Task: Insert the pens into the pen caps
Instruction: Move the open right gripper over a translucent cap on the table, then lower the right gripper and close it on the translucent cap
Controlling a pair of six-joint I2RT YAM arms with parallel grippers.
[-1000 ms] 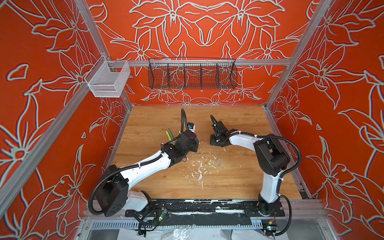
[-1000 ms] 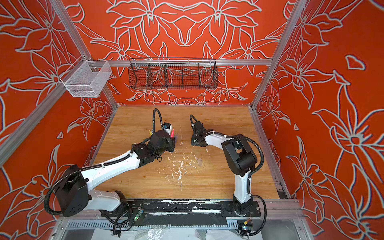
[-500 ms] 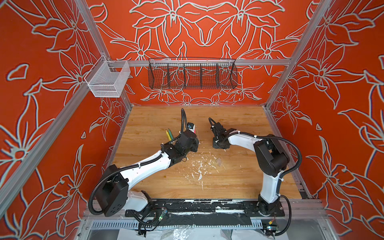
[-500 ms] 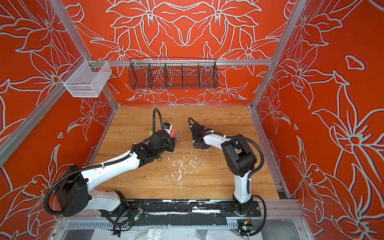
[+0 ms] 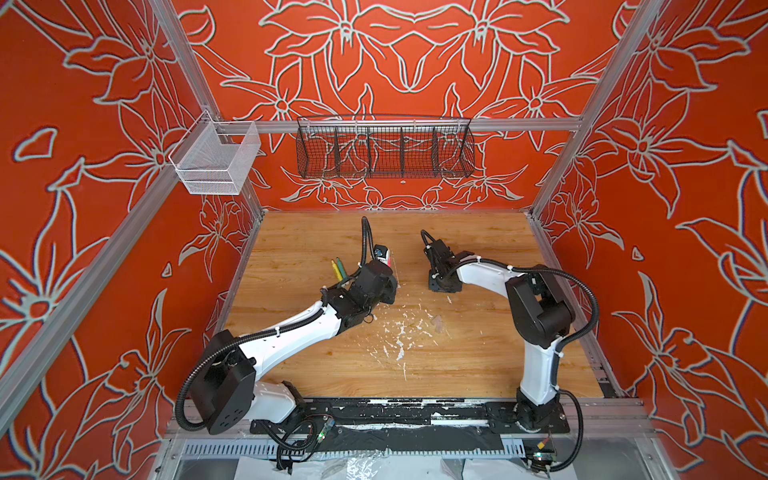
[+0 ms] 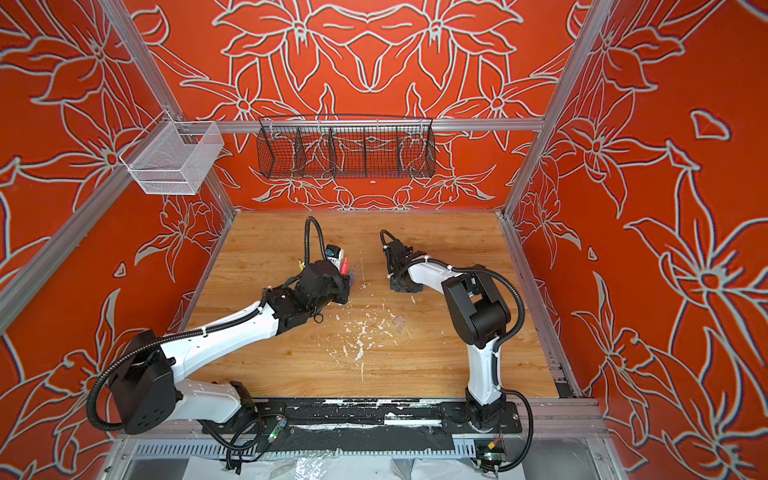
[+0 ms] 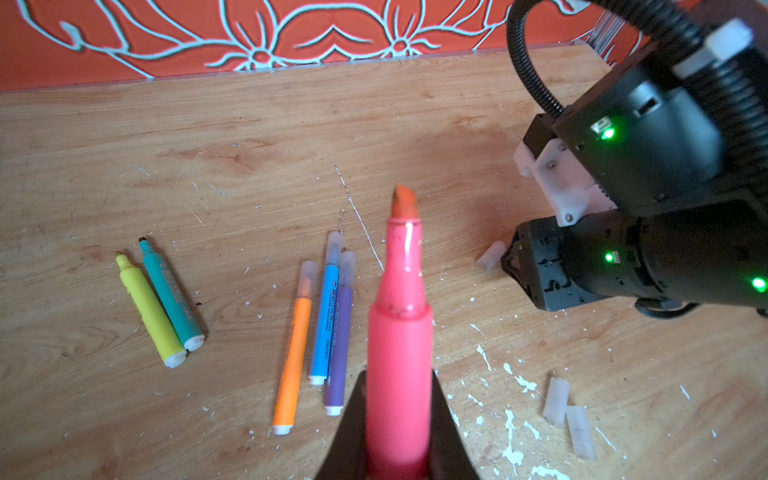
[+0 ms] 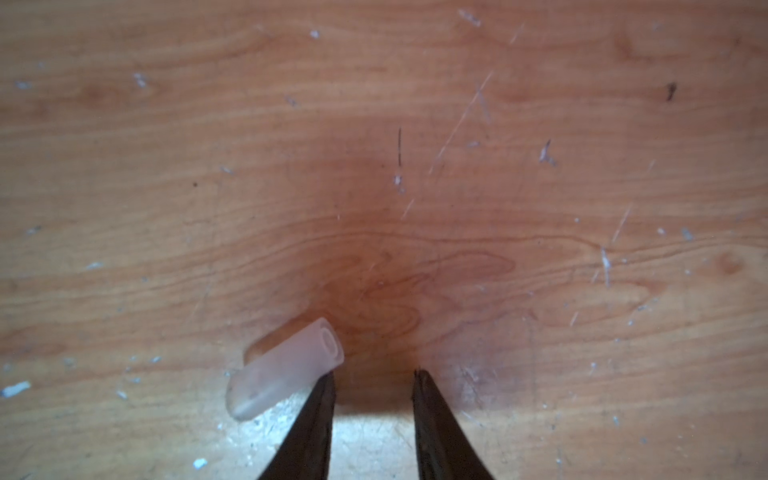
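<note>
the pink-red felt-tip pen [image 7: 399,332], its tip bare, sticks out of the left claw [image 7: 398,415], which is clamped tight on its barrel above the wooden bench [image 7: 249,145]. on the bench an orange pen [image 7: 293,349], a blue pen [image 7: 326,316] and a purple pen [image 7: 340,332] lie close together, each wearing a clear cap. apart from them, a yellow pen [image 7: 149,309] and a green pen [image 7: 172,295] lie side by side, uncapped. two loose clear plastic caps [image 7: 556,401] lie just beside each other among white paint flecks [image 7: 513,455]. another small clear cap [image 8: 286,370] lies on its side against the outer face of one finger of the right claw [image 8: 374,374]. that claw's jaws stand narrowly apart with nothing between them.
</note>
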